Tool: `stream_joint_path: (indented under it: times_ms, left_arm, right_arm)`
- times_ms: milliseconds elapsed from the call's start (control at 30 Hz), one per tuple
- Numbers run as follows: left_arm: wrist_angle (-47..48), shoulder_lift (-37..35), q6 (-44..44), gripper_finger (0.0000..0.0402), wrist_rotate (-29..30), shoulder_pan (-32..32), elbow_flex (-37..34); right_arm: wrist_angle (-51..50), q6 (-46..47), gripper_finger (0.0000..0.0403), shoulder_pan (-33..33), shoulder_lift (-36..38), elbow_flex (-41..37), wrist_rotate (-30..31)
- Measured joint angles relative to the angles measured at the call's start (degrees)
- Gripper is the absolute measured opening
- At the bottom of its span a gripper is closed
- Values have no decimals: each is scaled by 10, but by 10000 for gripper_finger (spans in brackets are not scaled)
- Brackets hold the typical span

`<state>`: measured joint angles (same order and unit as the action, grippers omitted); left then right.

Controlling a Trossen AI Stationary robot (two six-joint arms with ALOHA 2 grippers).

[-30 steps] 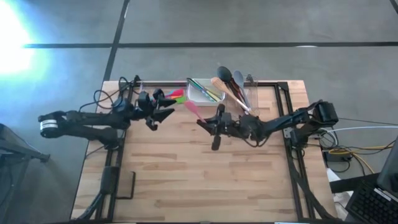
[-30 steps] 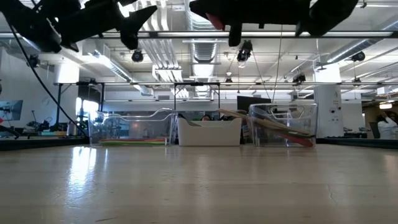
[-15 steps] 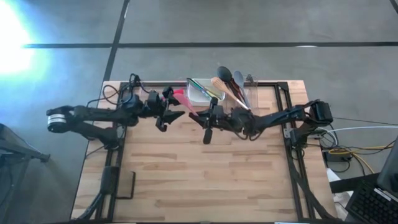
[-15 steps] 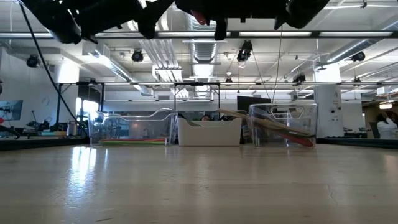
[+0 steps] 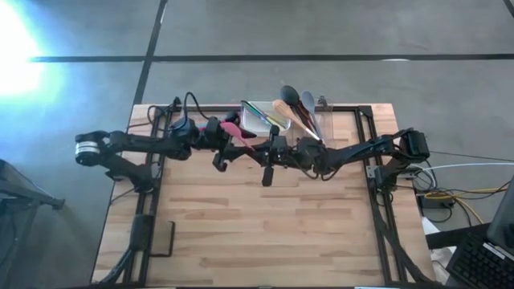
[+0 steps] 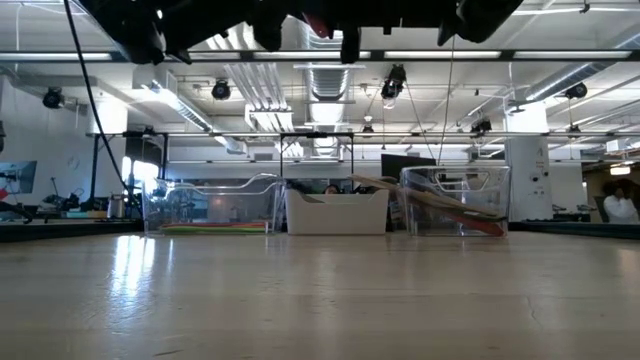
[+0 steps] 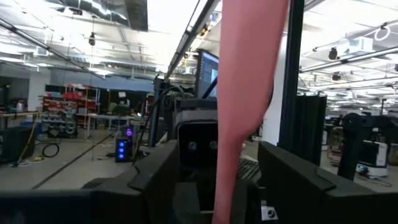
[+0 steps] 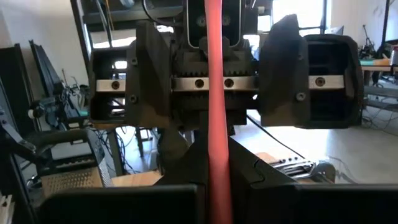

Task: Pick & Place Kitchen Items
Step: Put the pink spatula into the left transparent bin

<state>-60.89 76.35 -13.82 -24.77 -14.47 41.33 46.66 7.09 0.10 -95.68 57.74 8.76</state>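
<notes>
Overhead, right gripper [image 5: 259, 149] clamps pink spatula [image 5: 241, 133]; wrist views show left gripper [image 8: 216, 81] spread around it.

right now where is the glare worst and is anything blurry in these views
High view: a strong white glare washes out the upper left corner of the floor. Low view: ceiling lights reflect as a pale streak on the table. Left wrist view: the pink utensil sits so close that it is a soft blur. Right wrist view: bright windows bloom behind the left gripper.

Three tubs, two clear [image 6: 210, 207] [image 6: 455, 200] flanking a seemingly white one [image 6: 337, 213], line the wooden table's [image 5: 265, 233] far edge.
</notes>
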Motion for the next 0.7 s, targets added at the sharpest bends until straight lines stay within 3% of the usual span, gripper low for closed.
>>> stream_joint_path:
  times_ms: [100, 233, 300, 533, 700]
  left_arm:
    - [1, 5, 0, 180, 0, 2, 2]
    - [0, 2, -2, 57, -2, 2, 0]
    - [3, 1, -8, 17, -11, 2, -1]
    - [27, -7, -3, 7, -12, 1, -1]
    - [41, -15, -8, 7, -18, 0, -2]
  right_arm:
    - [-10, 0, 13, 0, 0, 0, 0]
    - [-26, 3, 13, 0, 0, -1, 0]
    - [-30, 4, 13, 0, 0, -1, -2]
    - [-33, 10, 14, 0, 0, -1, 0]
    - [-32, 19, 50, 4, 8, -2, 0]
